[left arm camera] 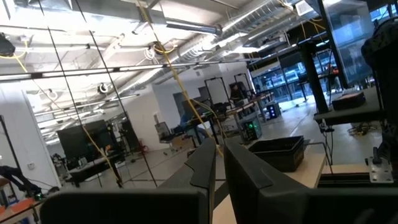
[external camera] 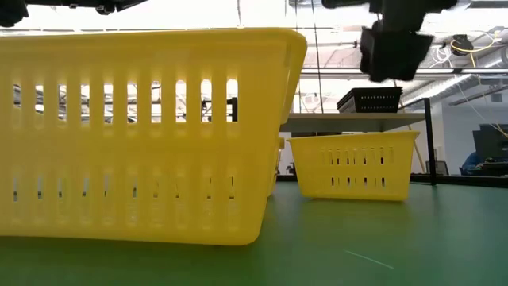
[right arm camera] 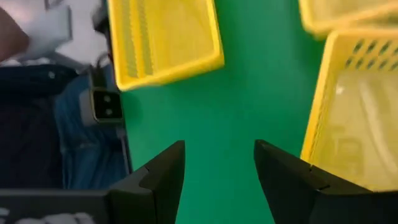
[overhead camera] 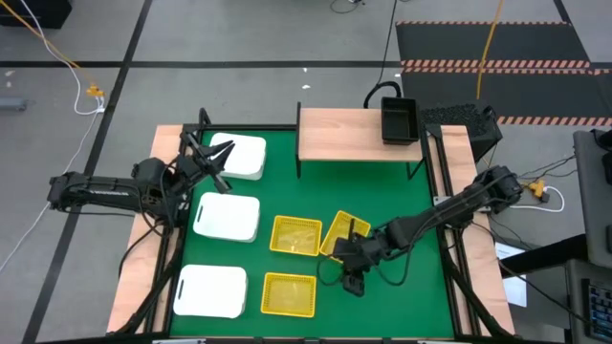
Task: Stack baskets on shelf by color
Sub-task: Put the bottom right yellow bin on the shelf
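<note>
The high view looks straight down on the whole green table (overhead camera: 373, 191). The low view sits at tabletop level, very near a yellow basket (external camera: 135, 135) filling its left, facing the shelf (external camera: 357, 117). The left wrist view faces level into the room; the right wrist view faces down, close over the table.

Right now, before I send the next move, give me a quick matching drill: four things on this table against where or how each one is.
Things:
1. black basket
2. white baskets
3. right gripper
4. left gripper

Places or states:
a. in a column down the table's left side
b. open, above the green mat beside the yellow baskets
c. on the shelf
d. shut, near the rear white basket

Pairs: 1-c, 2-a, 3-b, 4-d
</note>
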Robot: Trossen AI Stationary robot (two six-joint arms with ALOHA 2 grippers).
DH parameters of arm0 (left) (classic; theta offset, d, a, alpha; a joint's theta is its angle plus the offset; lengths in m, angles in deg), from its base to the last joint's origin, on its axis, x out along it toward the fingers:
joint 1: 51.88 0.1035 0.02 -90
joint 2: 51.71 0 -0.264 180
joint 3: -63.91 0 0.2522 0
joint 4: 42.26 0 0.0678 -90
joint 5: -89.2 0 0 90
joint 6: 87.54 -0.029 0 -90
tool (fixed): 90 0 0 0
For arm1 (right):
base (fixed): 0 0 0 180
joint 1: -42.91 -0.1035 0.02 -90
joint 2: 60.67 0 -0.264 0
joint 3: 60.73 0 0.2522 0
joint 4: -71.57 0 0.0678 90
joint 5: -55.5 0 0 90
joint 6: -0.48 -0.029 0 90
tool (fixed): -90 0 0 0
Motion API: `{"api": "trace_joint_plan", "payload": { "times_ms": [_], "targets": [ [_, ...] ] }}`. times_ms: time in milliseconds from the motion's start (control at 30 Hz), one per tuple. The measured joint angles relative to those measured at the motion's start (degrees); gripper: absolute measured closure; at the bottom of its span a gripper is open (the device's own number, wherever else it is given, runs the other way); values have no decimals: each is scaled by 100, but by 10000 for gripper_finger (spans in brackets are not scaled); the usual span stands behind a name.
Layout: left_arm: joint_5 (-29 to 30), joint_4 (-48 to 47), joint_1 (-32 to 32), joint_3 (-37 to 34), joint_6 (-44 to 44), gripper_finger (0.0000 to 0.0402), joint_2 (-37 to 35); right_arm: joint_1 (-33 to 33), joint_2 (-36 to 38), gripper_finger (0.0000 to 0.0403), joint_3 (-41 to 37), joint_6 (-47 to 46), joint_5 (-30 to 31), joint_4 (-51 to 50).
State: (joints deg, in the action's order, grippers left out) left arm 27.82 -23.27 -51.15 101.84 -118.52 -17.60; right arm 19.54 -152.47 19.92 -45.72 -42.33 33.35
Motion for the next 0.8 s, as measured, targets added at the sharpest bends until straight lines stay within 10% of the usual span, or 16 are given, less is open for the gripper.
{"api": "trace_joint_plan", "payload": {
  "times_ms": [800],
  "targets": [
    [1, 0, 0, 0, -25, 364, 0, 205, -633, 218, 3, 685, 927, -663]
  ]
}}
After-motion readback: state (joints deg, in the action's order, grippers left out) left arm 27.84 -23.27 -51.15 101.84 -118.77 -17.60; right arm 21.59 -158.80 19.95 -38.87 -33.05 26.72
